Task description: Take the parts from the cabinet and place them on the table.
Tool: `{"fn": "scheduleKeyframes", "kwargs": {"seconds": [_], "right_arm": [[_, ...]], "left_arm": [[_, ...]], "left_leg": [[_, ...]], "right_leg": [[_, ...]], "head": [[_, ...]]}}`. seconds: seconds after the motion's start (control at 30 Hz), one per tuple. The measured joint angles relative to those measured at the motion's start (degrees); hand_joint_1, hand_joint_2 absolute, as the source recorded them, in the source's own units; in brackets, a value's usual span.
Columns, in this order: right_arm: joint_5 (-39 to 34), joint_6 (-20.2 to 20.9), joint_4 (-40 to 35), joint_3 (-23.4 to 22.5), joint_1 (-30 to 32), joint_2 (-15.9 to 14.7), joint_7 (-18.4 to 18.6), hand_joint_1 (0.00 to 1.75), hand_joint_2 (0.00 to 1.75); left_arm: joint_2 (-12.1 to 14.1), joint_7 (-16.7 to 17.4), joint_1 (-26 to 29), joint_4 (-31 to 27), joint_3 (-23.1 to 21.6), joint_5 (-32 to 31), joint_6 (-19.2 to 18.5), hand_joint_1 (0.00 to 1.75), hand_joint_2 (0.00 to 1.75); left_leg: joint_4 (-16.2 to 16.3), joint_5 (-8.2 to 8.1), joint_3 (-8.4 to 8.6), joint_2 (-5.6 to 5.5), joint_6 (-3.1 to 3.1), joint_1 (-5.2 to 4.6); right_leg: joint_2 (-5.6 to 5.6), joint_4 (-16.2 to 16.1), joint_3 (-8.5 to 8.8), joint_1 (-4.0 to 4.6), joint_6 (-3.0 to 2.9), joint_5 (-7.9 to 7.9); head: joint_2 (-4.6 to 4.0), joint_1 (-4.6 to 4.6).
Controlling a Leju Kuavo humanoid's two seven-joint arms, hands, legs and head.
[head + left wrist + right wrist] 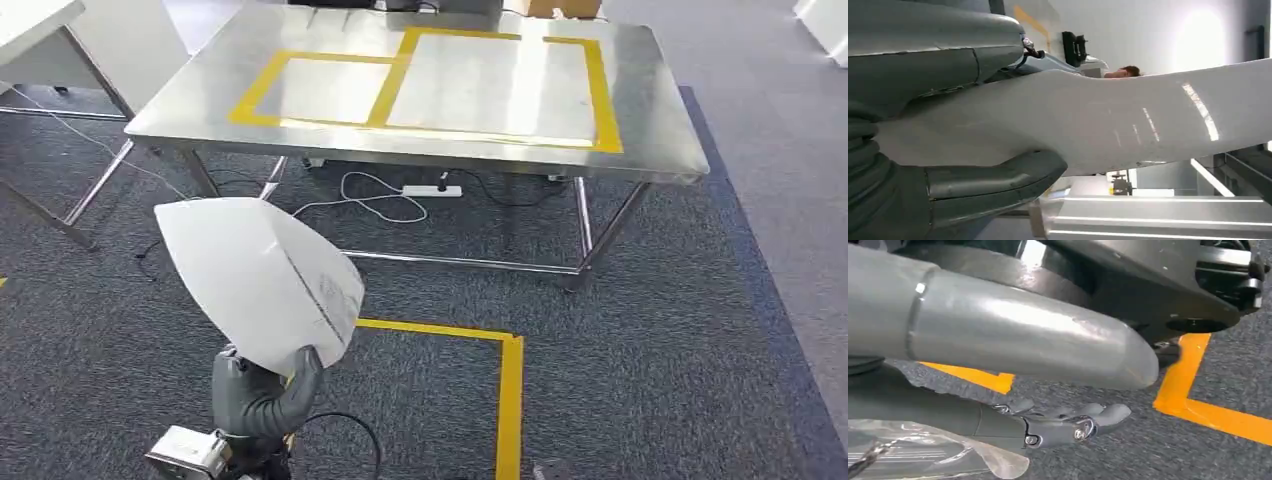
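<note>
A large white curved part [260,275] stands upright at the lower left of the head view, and my left hand [265,395] grips its lower edge from below. In the left wrist view the same white part [1098,120] runs across the picture, clamped between the thick grey thumb [993,182] and the rest of my left hand [938,55]. The steel table [640,130], marked with yellow tape rectangles [600,90], stands ahead, well beyond the part. My right hand [1063,425] hangs over the carpet with its fingers stretched out and nothing in it.
A power strip with cables [432,190] lies on the carpet under the table. Yellow floor tape [510,390] marks a corner just ahead of me. Another table [40,20] stands at the far left. A person's head [1128,71] shows beyond the part.
</note>
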Motion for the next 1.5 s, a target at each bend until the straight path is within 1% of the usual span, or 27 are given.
{"fn": "scheduleKeyframes", "kwargs": {"seconds": [0.03,0.07,0.1,0.2,0.27,0.33,0.4,0.43,0.47,0.53,0.57,0.63,0.73,0.8,0.87,0.9,0.93,0.97,1.07,1.13,1.2,1.3,1.33,1.37,1.43,1.47,1.5], "right_arm": [[0.0,0.0,0.0,0.0,0.0,0.0,0.0,0.0,0.0],[0.0,0.0,0.0,0.0,0.0,0.0,0.0,0.0,0.0],[0.0,0.0,0.0,0.0,-0.1,0.0,0.0,0.0,0.0],[0.0,0.0,0.0,0.0,0.1,-0.1,0.0,0.0,0.0],[0.0,-0.1,0.0,0.0,0.1,-0.1,0.0,0.0,0.0],[0.0,0.0,0.0,0.0,-0.1,-0.1,0.0,0.0,0.0],[0.0,0.0,0.0,0.0,0.0,-0.1,0.0,0.0,0.0],[0.0,0.0,0.0,0.0,0.1,-0.1,0.0,0.0,0.0],[0.0,0.0,0.0,0.0,0.2,-0.1,0.0,0.0,0.0],[0.0,0.0,0.0,0.0,0.1,-0.1,0.0,0.0,0.0],[0.0,0.2,0.0,0.0,0.2,-0.1,0.0,0.0,0.0],[0.1,0.4,0.0,0.0,-0.1,-0.1,0.0,0.0,0.0],[0.4,0.4,0.0,0.0,-0.2,-0.1,0.0,0.0,0.0],[0.7,0.4,0.0,0.0,-0.3,-0.1,0.0,0.0,0.0],[0.8,0.4,0.0,0.0,-0.3,-0.1,0.0,0.0,0.0],[0.8,0.4,0.0,0.0,-0.1,-0.1,0.0,0.0,0.0],[0.8,0.4,0.0,0.0,0.0,-0.1,0.0,0.0,0.0],[0.8,0.5,0.0,0.1,0.1,-0.1,0.0,0.0,0.0],[0.8,0.5,0.0,0.1,0.1,-0.1,0.0,0.0,0.0],[0.8,0.5,0.0,0.1,0.1,-0.1,0.0,0.0,0.0],[0.8,0.5,0.0,0.1,0.0,-0.1,0.1,0.0,0.0],[0.7,0.5,0.0,0.0,0.4,0.0,0.1,0.0,0.0],[0.7,0.5,0.0,0.0,0.2,0.0,0.0,0.0,0.0],[0.7,0.5,0.0,0.0,0.1,0.0,-0.1,0.0,0.0],[0.7,0.6,0.0,0.0,0.0,0.0,-0.1,0.0,0.0],[0.7,0.6,0.0,0.0,0.1,0.0,-0.1,0.0,0.0],[0.7,0.6,0.0,0.0,0.3,0.0,-0.2,0.0,0.0]], "left_arm": [[0.0,0.0,0.0,0.0,0.0,0.0,0.0,1.75,1.75],[0.0,0.0,0.0,0.0,0.0,0.0,0.0,1.75,1.75],[0.0,0.0,-0.1,0.0,0.0,0.0,0.0,1.75,1.75],[0.0,0.0,-0.1,0.0,0.0,0.0,0.0,1.75,1.75],[0.1,0.0,-0.2,0.0,0.0,0.0,0.0,1.75,1.75],[0.1,-0.1,-0.2,0.0,0.0,0.0,0.0,1.75,1.75],[0.2,-0.1,0.0,0.0,0.0,0.0,0.0,1.75,1.75],[0.3,-0.1,0.0,0.0,0.0,0.0,0.0,1.75,1.75],[0.3,-0.1,0.1,0.0,0.0,0.0,0.0,1.75,1.75],[0.3,-0.1,0.1,0.0,0.0,0.0,0.0,1.75,1.75],[0.3,0.0,0.1,0.0,0.0,0.0,0.1,1.75,1.75],[0.4,-0.1,0.2,-0.1,0.0,0.0,0.2,1.75,1.75],[0.6,0.0,0.8,-0.6,0.0,-0.1,0.5,1.75,1.75],[0.6,0.0,1.0,-1.1,0.1,-0.1,0.6,1.75,1.75],[0.6,0.0,1.1,-1.2,0.0,-0.1,0.6,1.75,1.75],[0.7,0.0,1.2,-1.2,0.0,-0.1,0.7,1.75,1.75],[0.7,0.0,1.3,-1.2,0.1,-0.1,0.7,1.75,1.75],[0.7,0.0,1.3,-1.2,0.0,-0.1,0.8,1.75,1.75],[0.7,0.0,1.3,-1.2,0.0,-0.1,0.8,1.75,1.75],[0.8,0.0,1.3,-1.3,0.1,-0.1,0.9,1.75,1.75],[0.8,0.0,1.3,-1.4,0.1,-0.1,0.9,1.75,1.75],[0.8,0.0,1.2,-1.6,0.1,-0.1,0.9,1.75,1.75],[0.8,0.0,1.0,-1.7,0.1,-0.2,0.9,1.75,1.75],[0.8,0.0,0.9,-1.7,0.1,-0.2,0.9,1.75,1.75],[0.9,0.0,1.2,-1.7,0.1,-0.2,0.9,1.75,1.75],[1.0,0.1,1.2,-1.7,0.1,-0.2,0.9,1.75,1.75],[1.1,0.1,1.2,-1.7,0.1,-0.2,0.9,1.75,1.75]], "left_leg": [[0.0,-0.59,0.88,0.01,-0.2,0.0],[-0.1,-1.07,0.95,0.05,-0.45,0.0],[0.2,-1.62,0.92,-0.03,-0.93,-0.44],[-0.5,-1.74,1.43,0.03,-1.64,-0.25],[0.8,-2.52,1.52,0.06,-2.42,-0.18],[9.0,-6.16,-2.85,0.06,-2.97,0.08],[17.6,-8.44,-8.21,0.06,-3.27,0.17],[18.3,-7.49,-9.42,0.06,-3.3,0.2],[16.6,-5.03,-9.28,0.06,-3.25,0.25],[7.5,1.77,-6.33,0.06,-2.88,0.28],[2.8,4.03,-4.82,0.07,-2.61,0.27],[1.3,1.86,-3.49,0.08,-2.03,-0.11],[0.7,1.55,-3.07,-0.03,-0.89,-0.2],[0.2,1.35,-2.15,0.06,-0.09,0.05],[0.2,0.87,-1.81,0.11,0.29,-0.05],[0.3,0.5,-1.61,0.08,0.36,-0.1],[0.3,0.14,-1.23,-0.01,0.37,-0.13],[0.3,-0.3,-0.69,-0.09,0.35,-0.14],[0.3,-2.14,1.93,-0.18,-0.04,-0.16],[0.1,-2.94,2.0,-0.16,-0.69,-0.41],[-0.3,-3.06,2.19,-0.1,-1.19,-0.33],[0.0,-4.03,3.05,0.16,-2.14,-0.36],[3.0,-5.05,1.58,0.09,-2.54,-0.3],[7.3,-6.49,-0.9,0.09,-2.78,-0.13],[15.9,-8.7,-6.66,0.09,-3.07,0.05],[17.2,-7.98,-8.24,0.09,-3.07,0.06],[15.8,-5.7,-8.41,0.09,-3.02,0.1]], "right_leg": [[-0.06,-6.0,2.21,0.01,-0.26,3.78],[-0.24,-9.2,3.35,0.1,-0.56,4.83],[-0.22,-10.1,4.5,0.37,-0.85,3.98],[-0.07,-10.0,4.48,0.56,-1.78,3.57],[-0.05,-10.8,5.52,0.01,-2.5,3.58],[-0.09,-10.9,6.27,-0.02,-3.2,2.97],[-0.07,-10.9,6.99,0.0,-3.26,2.25],[-0.03,-10.9,7.47,-0.01,-3.23,1.88],[0.07,-10.9,8.11,-0.01,-3.17,1.43],[0.25,-10.9,9.59,-0.01,-2.88,0.52],[0.27,-11.0,9.6,-0.01,-2.64,0.0],[0.43,-11.0,9.67,0.33,-1.67,-0.85],[0.11,-11.7,10.61,0.11,-0.53,-1.25],[0.03,-8.2,9.22,0.03,-0.16,-2.92],[0.04,1.0,3.64,0.0,0.1,-6.62],[0.05,5.2,0.62,0.02,0.2,-7.58],[0.03,6.9,-1.37,0.01,0.23,-6.91],[0.04,5.9,-1.82,0.01,0.16,-4.87],[-0.01,-7.5,2.08,0.06,-0.52,5.53],[-0.07,-8.9,3.7,0.58,-0.86,4.61],[-0.05,-9.5,3.97,0.67,-1.76,3.68],[0.01,-10.5,5.24,0.09,-2.51,3.37],[-0.08,-10.7,5.8,0.02,-2.87,2.98],[-0.09,-10.7,6.14,0.02,-3.26,2.63],[-0.06,-10.7,7.02,0.03,-3.26,1.75],[-0.01,-10.7,7.64,0.03,-3.22,1.29],[0.03,-10.7,8.43,0.02,-3.17,0.75]], "head": [[0.0,0.0],[0.0,0.0],[0.0,-0.11],[0.0,-0.37],[0.0,-0.42],[0.0,-0.81],[0.0,-0.79],[0.0,-0.79],[0.0,-0.79],[0.0,-0.74],[0.0,-0.83],[0.0,-0.9],[0.0,-0.72],[0.0,-0.26],[0.0,-0.13],[0.0,-0.11],[0.0,-0.09],[0.0,-0.18],[0.0,-0.09],[0.0,-0.29],[0.0,-0.48],[0.0,-0.31],[0.0,-0.9],[0.0,-0.74],[0.0,-0.79],[0.0,-0.81],[0.0,-0.81]]}}
